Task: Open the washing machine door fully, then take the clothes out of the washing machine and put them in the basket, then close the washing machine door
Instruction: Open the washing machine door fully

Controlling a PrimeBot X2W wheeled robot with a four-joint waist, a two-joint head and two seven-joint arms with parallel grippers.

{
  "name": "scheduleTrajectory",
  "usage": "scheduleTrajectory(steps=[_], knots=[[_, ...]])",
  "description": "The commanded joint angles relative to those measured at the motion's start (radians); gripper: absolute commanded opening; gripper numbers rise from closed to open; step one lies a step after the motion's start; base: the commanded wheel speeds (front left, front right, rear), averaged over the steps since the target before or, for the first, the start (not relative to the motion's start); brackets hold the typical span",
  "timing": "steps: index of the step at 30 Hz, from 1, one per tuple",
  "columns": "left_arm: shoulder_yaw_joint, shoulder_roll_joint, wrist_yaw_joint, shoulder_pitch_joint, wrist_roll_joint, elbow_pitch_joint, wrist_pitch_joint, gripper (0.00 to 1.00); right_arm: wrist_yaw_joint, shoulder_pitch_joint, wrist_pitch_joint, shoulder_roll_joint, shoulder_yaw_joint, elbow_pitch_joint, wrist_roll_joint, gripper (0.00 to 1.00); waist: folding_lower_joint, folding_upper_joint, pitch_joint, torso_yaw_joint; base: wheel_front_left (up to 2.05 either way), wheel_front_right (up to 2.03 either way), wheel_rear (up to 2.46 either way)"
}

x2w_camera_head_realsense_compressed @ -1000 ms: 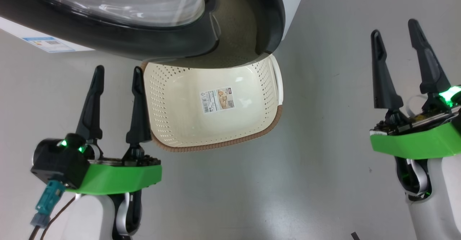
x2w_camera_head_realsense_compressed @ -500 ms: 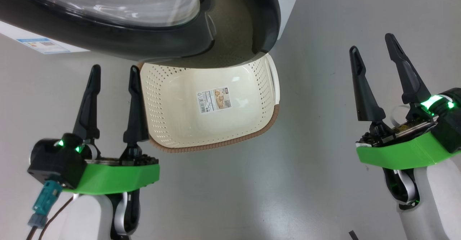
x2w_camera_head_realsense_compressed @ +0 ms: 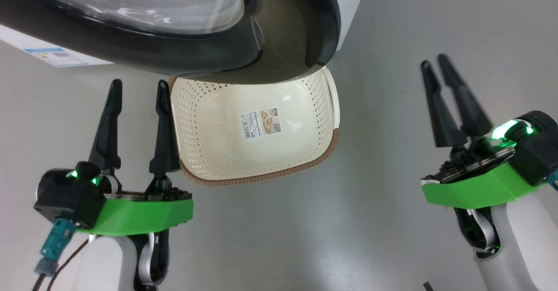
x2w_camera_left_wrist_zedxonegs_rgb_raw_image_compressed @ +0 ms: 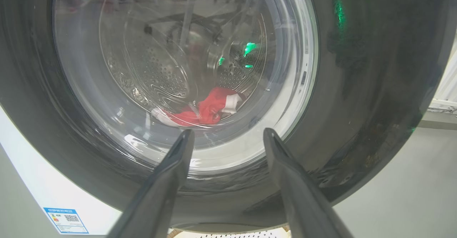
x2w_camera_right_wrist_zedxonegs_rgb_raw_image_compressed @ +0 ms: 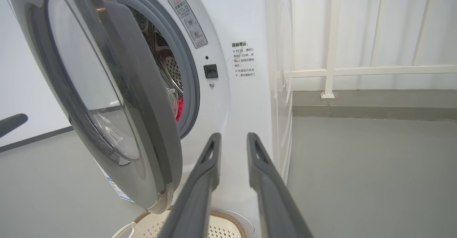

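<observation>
Left tool point(x2w_camera_head_realsense_compressed: 140, 82) hovers just beside basket point(x2w_camera_head_realsense_compressed: 261, 178), facing washing machine door point(x2w_camera_head_realsense_compressed: 174, 62).

washing machine door point(x2w_camera_head_realsense_compressed: 174, 59): glossy black rim, clear window | washing machine point(x2w_camera_right_wrist_zedxonegs_rgb_raw_image_compressed: 242, 106): white, grey rubber ring point(x2w_camera_right_wrist_zedxonegs_rgb_raw_image_compressed: 192, 88) | drum point(x2w_camera_left_wrist_zedxonegs_rgb_raw_image_compressed: 157, 77): steel, dotted with holes | clothes point(x2w_camera_left_wrist_zedxonegs_rgb_raw_image_compressed: 210, 107): bright red, white trim | basket point(x2w_camera_head_realsense_compressed: 192, 121): cream, rows of holes, brown woven-look rim | floor point(x2w_camera_head_realsense_compressed: 392, 217): plain grey | left gripper point(x2w_camera_head_realsense_compressed: 140, 82), right gripper point(x2w_camera_head_realsense_compressed: 433, 59): black fingers, green collars

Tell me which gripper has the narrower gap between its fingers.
The right gripper: its two fingers stand close together, whereas those of the left gripper are spread wide apart.
</observation>
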Motion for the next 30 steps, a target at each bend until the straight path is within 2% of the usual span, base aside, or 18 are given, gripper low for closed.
scheduleTrajectory(steps=[1, 3, 6, 11, 14, 19, 24, 27, 30], knots=[[0.029, 0.018, -0.003, 0.027, 0.008, -0.021, -0.008, 1.00, 0.000, 0.002, -0.005, -0.005, 0.031, -0.014, 0.029, 0.00, 0.0000, 0.0000, -0.001, 0.001, 0.00, 0.00, 0.00], [0.028, 0.018, -0.003, 0.028, 0.008, -0.020, -0.008, 1.00, 0.000, -0.017, -0.005, -0.009, 0.044, 0.008, 0.096, 0.00, 0.0000, 0.0000, -0.003, 0.003, 0.00, 0.00, 0.00], [0.025, 0.018, -0.002, 0.030, 0.008, -0.017, -0.008, 1.00, 0.000, -0.063, -0.005, -0.008, 0.057, 0.051, 0.264, 0.00, 0.0000, 0.0000, -0.007, 0.005, 0.00, 0.00, 0.00], [0.016, 0.018, -0.002, 0.033, 0.008, -0.016, -0.008, 1.00, 0.000, -0.181, -0.005, -0.067, 0.156, 0.115, 0.614, 0.00, 0.0000, 0.0000, -0.012, 0.015, 0.00, 0.00, 0.00], [0.013, 0.018, -0.003, 0.036, 0.009, -0.015, -0.008, 1.00, 0.000, -0.258, 0.054, -0.110, 0.221, 0.123, 0.863, 0.00, 0.0000, 0.0000, -0.015, 0.021, 0.00, 0.00, 0.00], [0.008, 0.018, -0.003, 0.043, 0.011, -0.013, -0.008, 1.00, 0.000, -0.369, 0.296, -0.159, 0.225, 0.130, 1.229, 0.00, 0.0000, 0.0000, -0.015, 0.031, 0.00, 0.00, 0.00], [0.011, 0.018, -0.002, 0.047, 0.005, -0.010, -0.008, 1.00, 0.000, -0.469, 0.596, -0.145, 0.179, 0.208, 1.520, 0.00, 0.0000, 0.0000, -0.017, 0.033, 0.00, 0.00, 0.00], [0.006, 0.018, -0.004, 0.042, 0.007, -0.010, -0.008, 1.00, 0.000, -0.537, 0.755, -0.136, 0.149, 0.257, 1.644, 0.00, 0.0000, 0.0000, -0.012, 0.040, 0.00, 0.00, 0.00], [0.001, 0.018, -0.005, 0.038, 0.009, -0.008, -0.008, 1.00, 0.000, -0.608, 0.863, -0.134, 0.149, 0.340, 1.705, 0.00, 0.0000, 0.0000, -0.007, 0.046, 0.00, 0.00, 0.00]])
